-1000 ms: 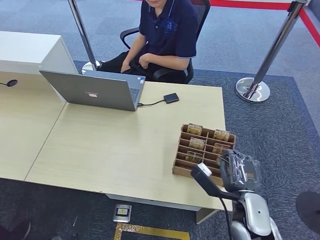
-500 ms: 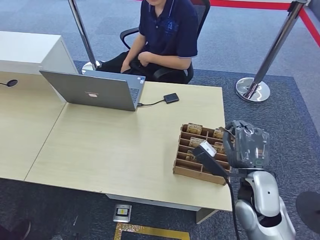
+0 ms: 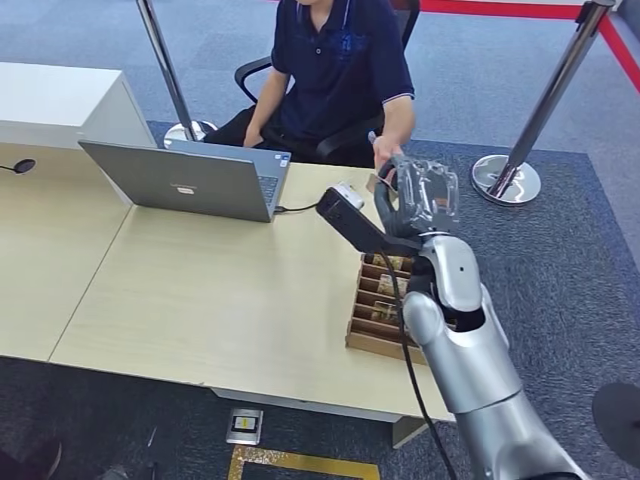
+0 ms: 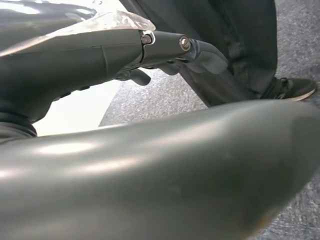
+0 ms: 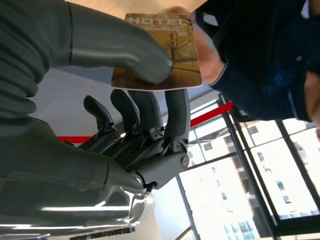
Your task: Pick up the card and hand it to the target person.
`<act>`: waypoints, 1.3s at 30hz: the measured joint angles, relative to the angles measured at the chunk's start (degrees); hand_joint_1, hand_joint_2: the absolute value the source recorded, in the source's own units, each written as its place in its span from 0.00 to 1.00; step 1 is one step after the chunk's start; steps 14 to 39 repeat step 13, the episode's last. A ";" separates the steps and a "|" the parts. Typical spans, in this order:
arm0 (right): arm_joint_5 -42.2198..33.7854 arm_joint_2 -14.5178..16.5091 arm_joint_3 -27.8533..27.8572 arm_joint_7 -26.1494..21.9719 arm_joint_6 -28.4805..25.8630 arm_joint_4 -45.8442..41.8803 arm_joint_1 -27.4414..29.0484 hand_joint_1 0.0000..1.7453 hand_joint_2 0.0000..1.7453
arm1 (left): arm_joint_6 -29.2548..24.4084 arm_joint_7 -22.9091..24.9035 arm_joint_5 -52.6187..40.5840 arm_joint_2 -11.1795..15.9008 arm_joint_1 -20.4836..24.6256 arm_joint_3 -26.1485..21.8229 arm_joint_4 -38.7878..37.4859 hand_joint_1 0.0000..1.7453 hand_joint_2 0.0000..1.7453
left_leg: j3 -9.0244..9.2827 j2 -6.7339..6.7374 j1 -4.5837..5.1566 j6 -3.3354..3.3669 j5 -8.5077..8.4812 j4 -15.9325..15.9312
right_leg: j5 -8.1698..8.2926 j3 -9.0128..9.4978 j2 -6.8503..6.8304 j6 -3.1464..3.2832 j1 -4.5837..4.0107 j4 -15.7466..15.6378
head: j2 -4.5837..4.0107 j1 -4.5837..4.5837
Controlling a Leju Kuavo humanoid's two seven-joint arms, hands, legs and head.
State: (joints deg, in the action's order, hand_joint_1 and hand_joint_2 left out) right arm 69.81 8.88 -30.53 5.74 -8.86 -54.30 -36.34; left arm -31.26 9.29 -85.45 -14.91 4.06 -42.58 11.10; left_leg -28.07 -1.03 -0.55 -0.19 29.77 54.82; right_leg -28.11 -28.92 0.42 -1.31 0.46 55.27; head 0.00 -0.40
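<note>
My right hand [image 3: 416,196] is raised over the desk's far edge, stretched toward the seated person [image 3: 340,70]. It pinches a brown hotel card [image 5: 182,46], with the thumb [image 5: 124,46] on the printed face and the darker fingers [image 5: 175,117] underneath. In the head view the card [image 3: 371,183] pokes out beside the hand. The person's hand [image 3: 386,150] reaches in and meets the card's far edge; that hand [image 5: 205,52] is blurred in the right wrist view. My left hand [image 4: 181,47] hangs low beside dark trousers, fingers stretched out with nothing in them.
A wooden card tray [image 3: 377,318] with several compartments sits on the desk [image 3: 226,290] under my right forearm. An open laptop [image 3: 189,180] stands at the far left of the desk. Metal stanchions [image 3: 521,170] [image 3: 170,80] stand on the carpet beyond.
My right arm has lifted from beside the card tray and swung up and forward toward the person, carrying the card. The person has leaned in and stretched a hand out to it.
</note>
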 joint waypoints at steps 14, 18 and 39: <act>2.13 6.52 -1.21 2.01 -1.93 17.70 -6.42 0.81 1.00 | 0.30 0.72 0.01 0.02 -0.02 0.00 0.00 0.00 0.00 | -0.04 0.00 0.01 0.01 0.01 0.01 | -0.01 0.00 0.00 0.00 0.01 -0.07 | 0.00 0.00; 2.13 6.52 -1.21 2.01 -1.93 17.70 -6.42 0.81 1.00 | 0.30 0.72 0.01 0.02 -0.02 0.00 0.00 0.00 0.00 | -0.04 0.00 0.01 0.01 0.01 0.01 | -0.01 0.00 0.00 0.00 0.01 -0.07 | 0.00 0.00; 2.13 6.52 -1.21 2.01 -1.93 17.70 -6.42 0.81 1.00 | 0.30 0.72 0.01 0.02 -0.02 0.00 0.00 0.00 0.00 | -0.04 0.00 0.01 0.01 0.01 0.01 | -0.01 0.00 0.00 0.00 0.01 -0.07 | 0.00 0.00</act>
